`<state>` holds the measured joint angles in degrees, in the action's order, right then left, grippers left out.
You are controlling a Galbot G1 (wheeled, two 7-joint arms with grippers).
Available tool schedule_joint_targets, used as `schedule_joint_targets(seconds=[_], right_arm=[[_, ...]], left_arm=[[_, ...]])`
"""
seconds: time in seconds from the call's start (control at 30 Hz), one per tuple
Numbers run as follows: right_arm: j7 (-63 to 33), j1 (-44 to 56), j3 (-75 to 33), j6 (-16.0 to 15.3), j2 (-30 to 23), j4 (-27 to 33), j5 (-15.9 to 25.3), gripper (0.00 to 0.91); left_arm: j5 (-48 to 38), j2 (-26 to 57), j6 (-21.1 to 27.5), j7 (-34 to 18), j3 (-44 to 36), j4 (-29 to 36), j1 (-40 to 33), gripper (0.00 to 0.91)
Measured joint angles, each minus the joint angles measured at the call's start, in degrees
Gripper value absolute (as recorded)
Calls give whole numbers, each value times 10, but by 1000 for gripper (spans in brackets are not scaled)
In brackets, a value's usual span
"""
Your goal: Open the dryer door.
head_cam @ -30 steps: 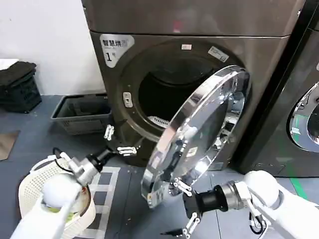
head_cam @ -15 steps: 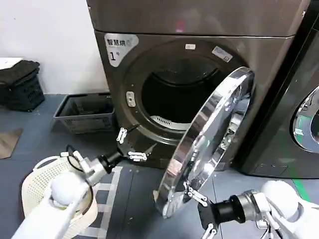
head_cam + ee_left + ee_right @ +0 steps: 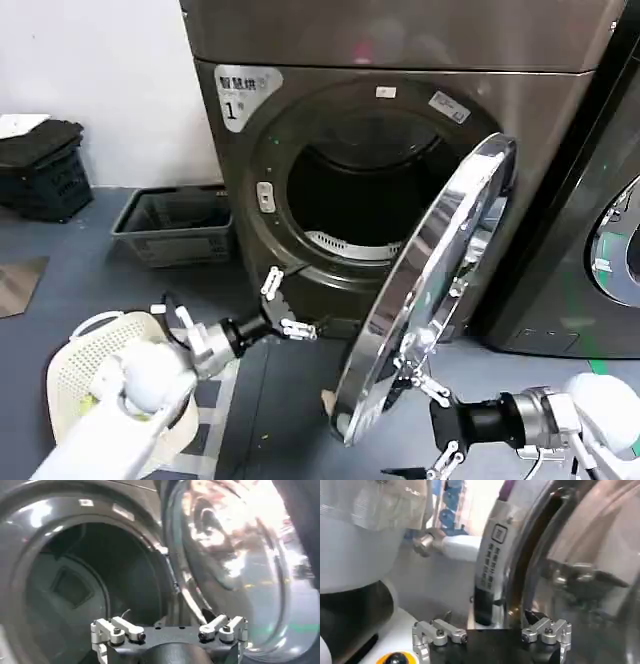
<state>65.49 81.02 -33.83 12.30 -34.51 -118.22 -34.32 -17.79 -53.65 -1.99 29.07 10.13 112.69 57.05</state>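
1. The dryer door (image 3: pixel 430 290) stands swung well open on the bronze-grey dryer (image 3: pixel 540 150) marked "1", hinged on the robot's right side, its chrome rim seen nearly edge-on and its lower edge low, near the floor (image 3: pixel 290 400).
2. The drum opening (image 3: pixel 365 200) is fully exposed and dark inside; the left wrist view looks straight into it, with the door's (image 3: pixel 225 555) shiny inner face beside it.
3. The left end effector (image 3: pixel 280 305) hovers just in front of the lower left of the door surround, fingers spread apart, gripping nothing.
4. The right end effector (image 3: pixel 430 425) sits low by the bottom edge of the door, fingers spread apart; the upper finger (image 3: pixel 425 382) lies close against the chrome rim, though contact cannot be confirmed. Nothing is clamped.
5. The right wrist view shows the door's (image 3: pixel 500 565) edge close ahead between the spread fingers.
6. A white laundry basket (image 3: pixel 75 365) sits on the floor at the robot's left; a grey crate (image 3: pixel 170 225) rests beside the dryer against the wall.
7. A second, darker machine (image 3: pixel 610 230) stands at the right.
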Motion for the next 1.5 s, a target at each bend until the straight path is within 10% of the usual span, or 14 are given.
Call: schedule_joint_targets(seconds=[1.5], right_arm=[[1,247,-342,112,-69,164,-29,907]], left_arm=[[16,-54,-2,3,-202,-28,-122,907]])
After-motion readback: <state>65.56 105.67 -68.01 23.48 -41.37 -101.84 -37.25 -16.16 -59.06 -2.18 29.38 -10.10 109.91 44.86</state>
